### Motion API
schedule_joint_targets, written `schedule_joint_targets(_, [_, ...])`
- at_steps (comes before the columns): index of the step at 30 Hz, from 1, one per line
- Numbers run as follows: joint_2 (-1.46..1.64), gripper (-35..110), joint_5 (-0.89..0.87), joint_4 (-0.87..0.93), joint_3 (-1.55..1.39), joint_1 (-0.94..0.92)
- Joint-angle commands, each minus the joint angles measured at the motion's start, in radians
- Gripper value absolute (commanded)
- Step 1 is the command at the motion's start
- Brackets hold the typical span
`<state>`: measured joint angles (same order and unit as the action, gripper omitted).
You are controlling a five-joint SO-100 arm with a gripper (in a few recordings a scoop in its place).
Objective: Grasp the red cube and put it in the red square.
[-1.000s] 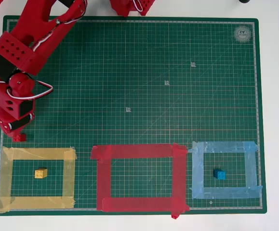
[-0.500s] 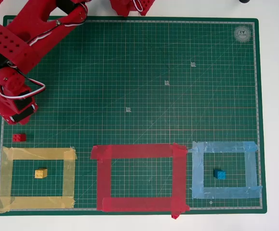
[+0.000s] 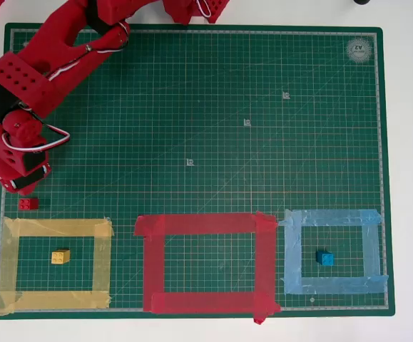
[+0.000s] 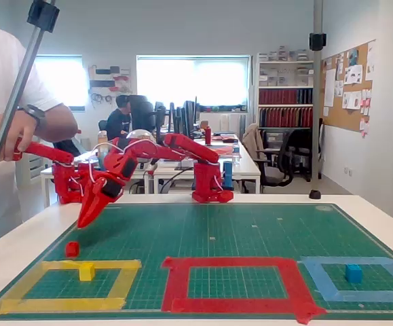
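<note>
Sitting outside the red square (image 3: 206,262): red cube (image 3: 28,204), just beside yellow outline (image 3: 55,262)

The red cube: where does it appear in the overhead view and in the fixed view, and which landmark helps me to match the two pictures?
Overhead view: the red cube lies at the left edge of the mat, just above the yellow tape outline.
Fixed view: the red cube sits at the left, just behind the yellow tape outline.
Shared landmark: the yellow tape outline's near corner.
</note>
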<state>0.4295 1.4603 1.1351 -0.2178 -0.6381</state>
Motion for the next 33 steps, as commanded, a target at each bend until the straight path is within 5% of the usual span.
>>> schedule_joint_targets(1, [0.015, 6, 0.009, -0.078, 0.026, -0.032])
schedule_joint_targets(33, [-0.084, 20, 0.029, -0.264, 0.009, -0.023])
